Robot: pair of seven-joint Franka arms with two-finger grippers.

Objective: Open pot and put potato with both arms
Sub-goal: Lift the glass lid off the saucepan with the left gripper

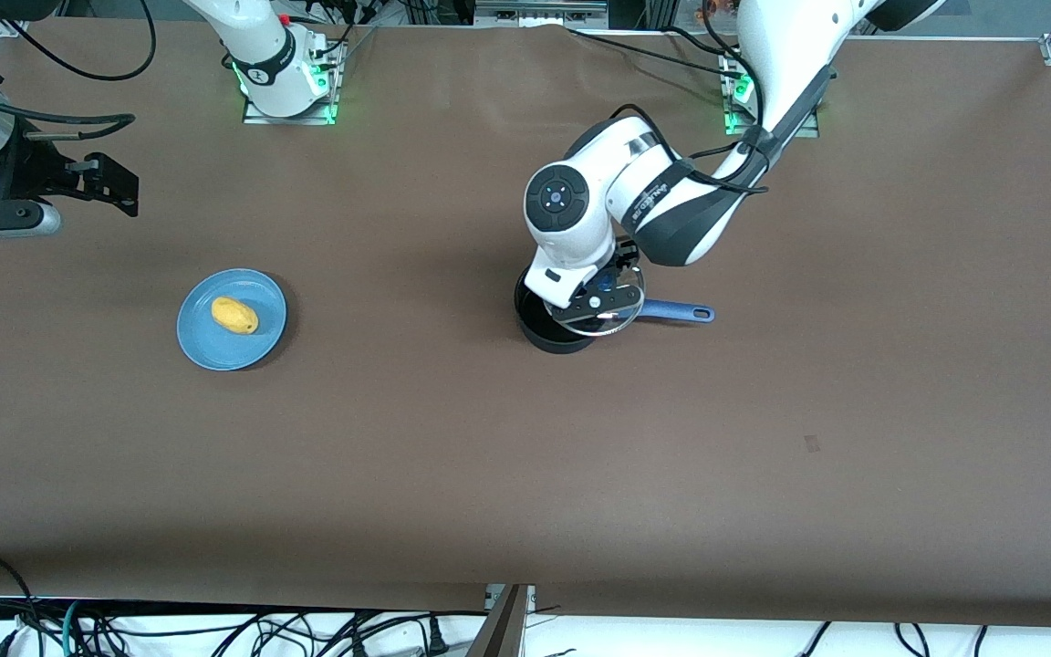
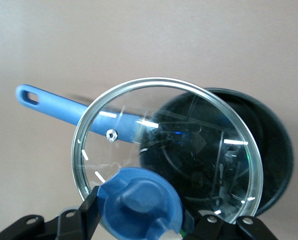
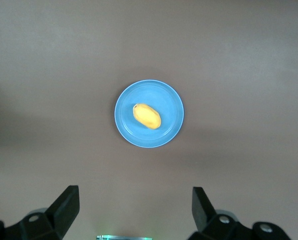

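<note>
A high front camera is looking down across the table (image 1: 525,474) toward the two arm bases, taking in its whole width. The left wrist camera is peering down at close range onto the lid (image 2: 168,150) and pot (image 2: 276,150), both also showing mid-table in the front view. The right wrist camera is looking straight down from higher up at the plate (image 3: 149,135), shared with the front view.
</note>
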